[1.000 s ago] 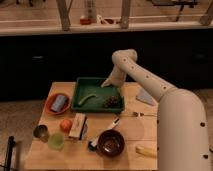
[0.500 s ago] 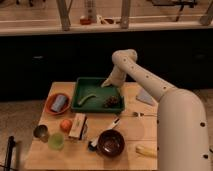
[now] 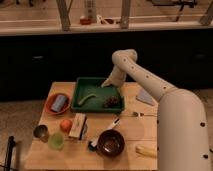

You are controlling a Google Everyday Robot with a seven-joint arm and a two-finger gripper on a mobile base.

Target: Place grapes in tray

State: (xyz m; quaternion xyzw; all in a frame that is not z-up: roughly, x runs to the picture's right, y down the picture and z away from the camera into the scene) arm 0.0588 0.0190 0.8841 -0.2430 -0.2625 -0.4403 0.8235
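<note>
The dark green rectangular tray [image 3: 82, 88] sits at the back middle of the wooden table. The grapes [image 3: 111, 101], a small dark bumpy cluster, lie inside the tray at its right front corner. A curved pale green vegetable [image 3: 89, 98] lies in the tray's left front part. My gripper [image 3: 106, 83] is at the tray's back right rim, above and behind the grapes, apart from them. The white arm reaches to it from the lower right.
An orange bowl [image 3: 50, 106] holding a grey can stands left of the tray. In front are an orange fruit [image 3: 65, 124], a box [image 3: 78, 125], a metal cup [image 3: 41, 132], a green cup [image 3: 56, 141], a dark brown bowl [image 3: 110, 142], a utensil [image 3: 145, 114], a napkin [image 3: 145, 96] and a banana [image 3: 145, 150].
</note>
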